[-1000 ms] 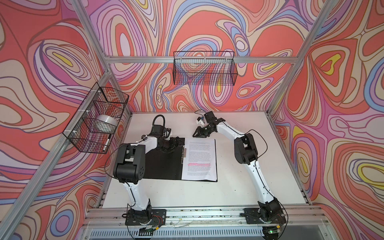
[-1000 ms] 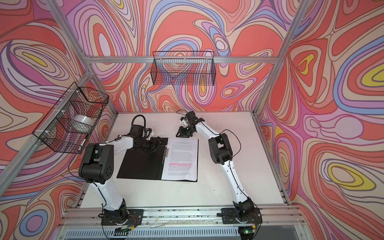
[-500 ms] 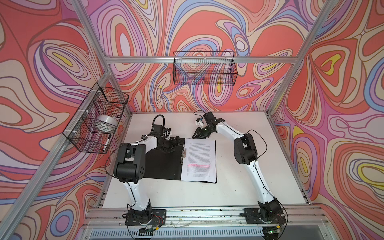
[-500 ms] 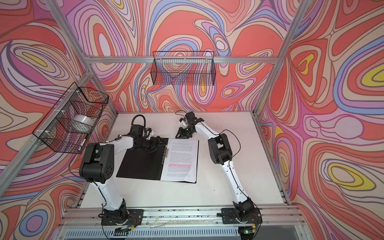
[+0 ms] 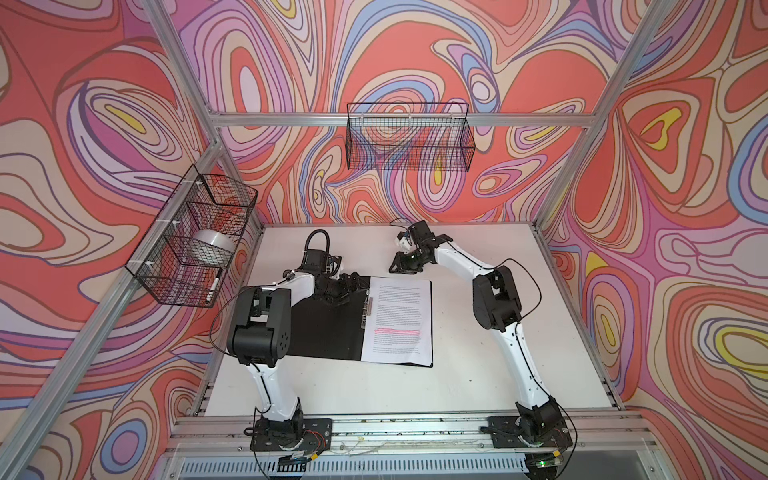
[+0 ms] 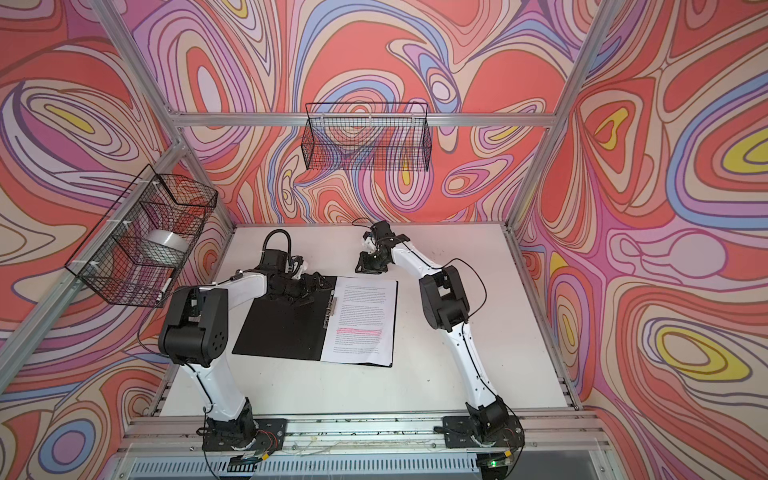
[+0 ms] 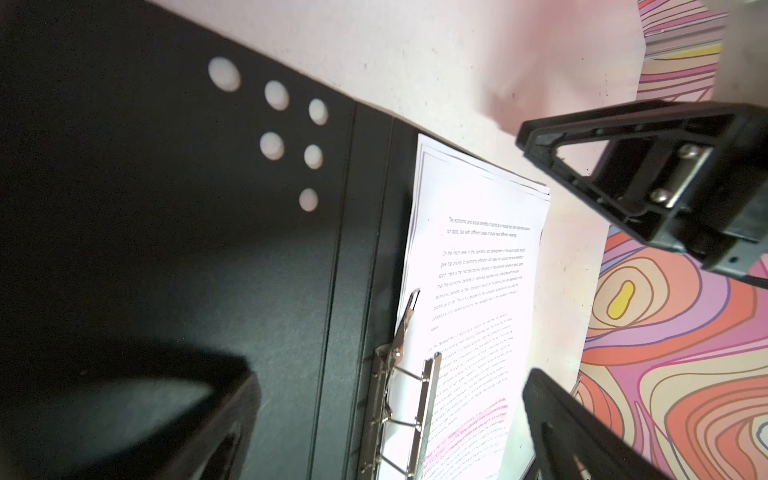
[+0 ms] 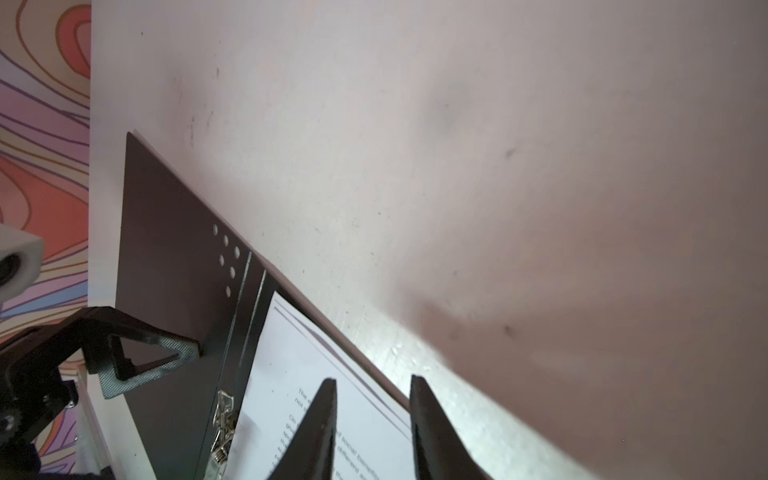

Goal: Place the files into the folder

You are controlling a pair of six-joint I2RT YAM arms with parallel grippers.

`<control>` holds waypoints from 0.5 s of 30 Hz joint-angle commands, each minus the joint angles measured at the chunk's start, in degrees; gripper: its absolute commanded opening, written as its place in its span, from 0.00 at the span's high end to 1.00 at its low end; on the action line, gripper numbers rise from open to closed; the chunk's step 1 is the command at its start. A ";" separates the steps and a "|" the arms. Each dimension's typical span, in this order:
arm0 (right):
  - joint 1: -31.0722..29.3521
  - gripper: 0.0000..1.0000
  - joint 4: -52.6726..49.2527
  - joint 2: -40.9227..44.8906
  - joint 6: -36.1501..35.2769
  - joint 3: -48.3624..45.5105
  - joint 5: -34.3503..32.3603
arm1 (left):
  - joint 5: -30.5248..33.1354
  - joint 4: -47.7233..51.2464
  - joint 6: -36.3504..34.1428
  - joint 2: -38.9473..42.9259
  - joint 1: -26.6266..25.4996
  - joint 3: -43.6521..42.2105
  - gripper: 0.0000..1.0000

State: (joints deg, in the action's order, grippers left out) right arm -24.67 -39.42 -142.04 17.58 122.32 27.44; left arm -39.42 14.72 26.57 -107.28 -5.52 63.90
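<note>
The folder (image 5: pixel 324 332) (image 6: pixel 282 328) lies open on the white table, black inside facing up. The files (image 5: pixel 399 320) (image 6: pixel 361 320) lie as a stack on its right half, beside the metal clip (image 7: pixel 415 399) at the spine. My left gripper (image 5: pixel 353 282) (image 7: pixel 390 386) stands wide open low over the far end of the spine, holding nothing. My right gripper (image 5: pixel 401 266) (image 8: pixel 372 380) hovers at the far edge of the files (image 8: pixel 291 374), jaws a little apart and empty. One of its fingers (image 7: pixel 552 137) shows in the left wrist view.
A wire basket (image 5: pixel 195 241) on the left wall holds a white bowl (image 5: pixel 212 245). Another wire basket (image 5: pixel 409 137) hangs on the back wall. Bare table (image 5: pixel 478 374) lies right of the folder. Aluminium posts frame the table's corners.
</note>
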 commanded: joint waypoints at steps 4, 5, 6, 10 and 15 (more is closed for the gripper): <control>0.72 0.72 4.57 14.99 2.50 -15.53 -6.69 | 3.05 5.40 -2.54 2.20 0.16 -1.39 0.00; 0.63 0.73 5.57 18.15 3.16 -19.33 -6.49 | 3.35 5.89 -3.19 3.08 0.16 -1.57 0.00; 0.59 0.73 6.33 20.97 3.64 -22.50 -6.26 | 3.53 6.22 -3.84 3.90 0.16 -1.77 0.00; -0.40 0.75 6.67 33.34 5.70 -35.47 -5.26 | 4.04 8.09 -6.70 7.77 0.16 -2.50 0.00; -7.44 0.77 1.49 43.31 6.45 -45.53 -5.91 | 4.17 11.55 -9.82 11.44 0.16 -3.02 0.00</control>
State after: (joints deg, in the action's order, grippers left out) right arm -27.75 -35.20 -101.51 22.79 80.79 22.11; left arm -36.12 22.24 20.16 -98.50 -5.56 61.60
